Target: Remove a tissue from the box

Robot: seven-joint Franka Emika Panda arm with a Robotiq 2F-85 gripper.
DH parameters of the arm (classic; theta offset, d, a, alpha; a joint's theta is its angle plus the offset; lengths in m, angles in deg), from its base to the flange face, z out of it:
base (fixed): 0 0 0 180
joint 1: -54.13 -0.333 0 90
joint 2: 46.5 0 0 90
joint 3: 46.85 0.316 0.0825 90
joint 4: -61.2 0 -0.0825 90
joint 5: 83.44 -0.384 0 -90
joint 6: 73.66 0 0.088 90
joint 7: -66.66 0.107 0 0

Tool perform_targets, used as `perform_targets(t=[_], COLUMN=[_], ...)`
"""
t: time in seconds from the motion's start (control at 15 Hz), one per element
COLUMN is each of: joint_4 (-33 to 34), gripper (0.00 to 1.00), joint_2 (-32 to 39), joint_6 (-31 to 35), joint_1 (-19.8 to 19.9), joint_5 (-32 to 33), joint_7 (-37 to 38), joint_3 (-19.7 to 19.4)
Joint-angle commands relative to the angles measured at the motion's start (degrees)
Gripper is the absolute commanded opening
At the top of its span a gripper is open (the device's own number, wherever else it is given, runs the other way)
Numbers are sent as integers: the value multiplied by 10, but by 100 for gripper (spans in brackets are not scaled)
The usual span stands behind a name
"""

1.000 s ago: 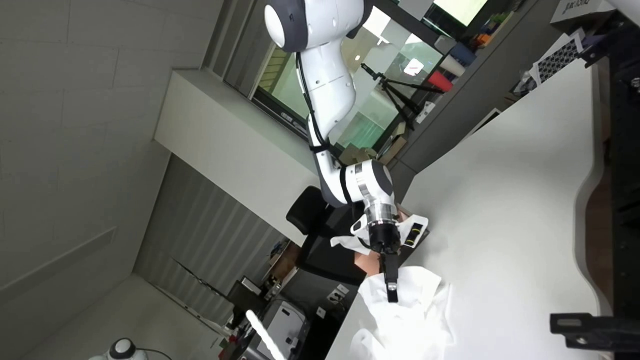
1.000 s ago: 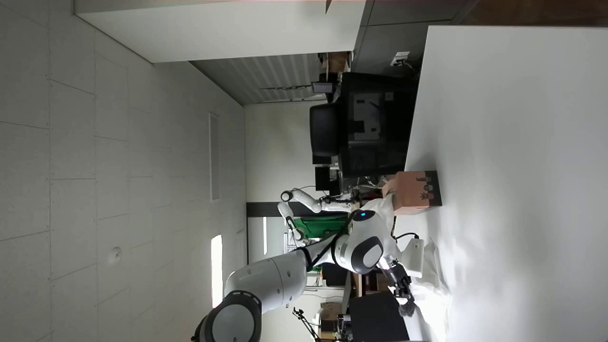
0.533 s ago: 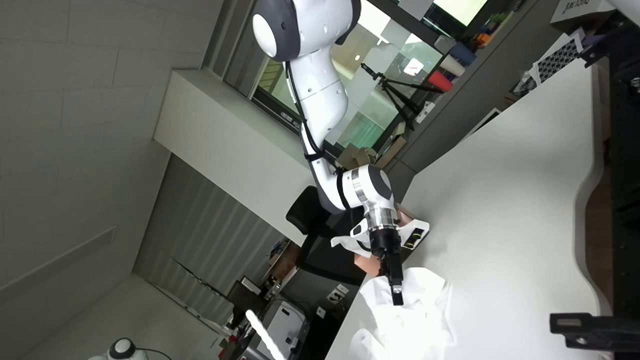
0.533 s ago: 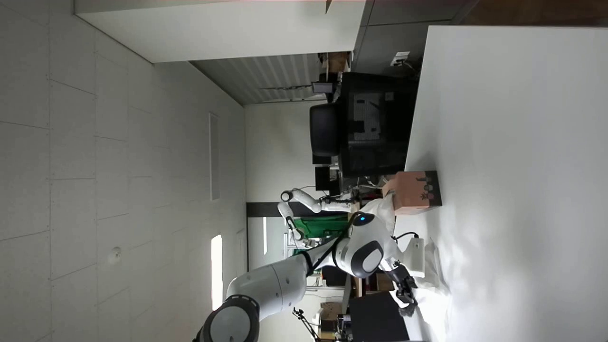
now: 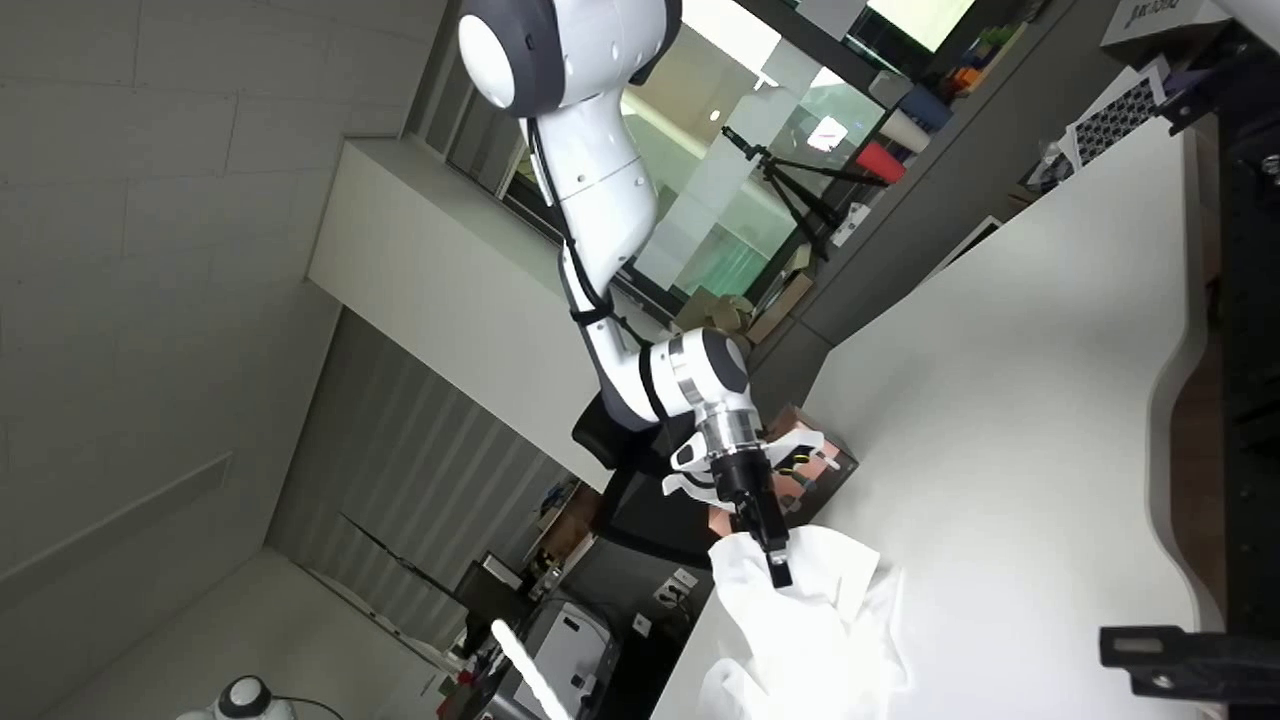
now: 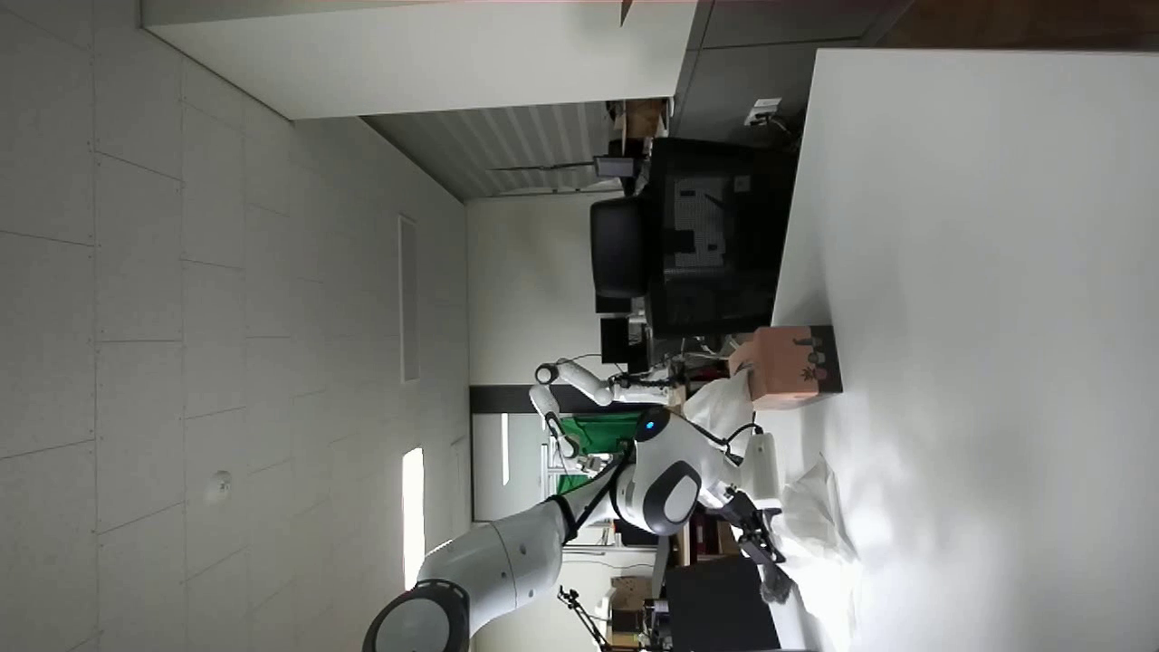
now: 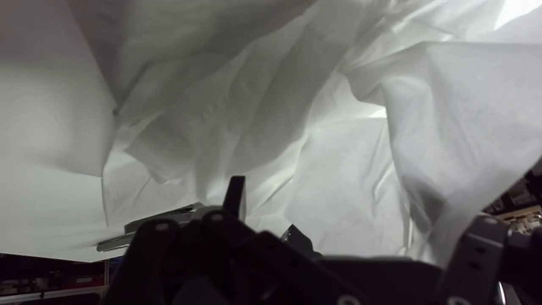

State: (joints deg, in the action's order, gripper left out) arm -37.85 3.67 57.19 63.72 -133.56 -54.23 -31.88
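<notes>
The pinkish-orange tissue box (image 6: 788, 367) with a dark base stands at the table's edge, partly behind my wrist in an exterior view. A white tissue (image 6: 720, 406) sticks out of its opening. Apart from the box, a large crumpled white tissue (image 5: 815, 650) lies on the table. My black gripper (image 5: 780, 576) hangs at this loose tissue with its fingers spread. In the wrist view white folds fill most of the picture beyond one dark finger (image 7: 234, 195). No fold is visibly pinched; whether the fingers touch the tissue I cannot tell.
The white table (image 6: 987, 272) carries box and tissue. A fuzzy dark grey object (image 6: 776, 585) is close to my fingers in an exterior view. Behind the table edge stands a black chair (image 6: 715, 235). A black metal bracket (image 5: 1190, 660) juts in at the right.
My fingers have parted. The arm has shifted left in both exterior views, with the gripper at about the same height, uncovering more of the box and of the loose tissue, which stays on the table.
</notes>
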Motion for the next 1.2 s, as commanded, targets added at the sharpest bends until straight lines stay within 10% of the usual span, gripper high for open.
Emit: perform_targets(t=[0.0,1.13], joint_4=[-25,-35], gripper=[100,100], joint_2=[-31,-148], joint_6=[40,-22], joint_1=[-24,-73], joint_5=[-3,94], joint_7=[-1,218], joint_3=[-16,-57])
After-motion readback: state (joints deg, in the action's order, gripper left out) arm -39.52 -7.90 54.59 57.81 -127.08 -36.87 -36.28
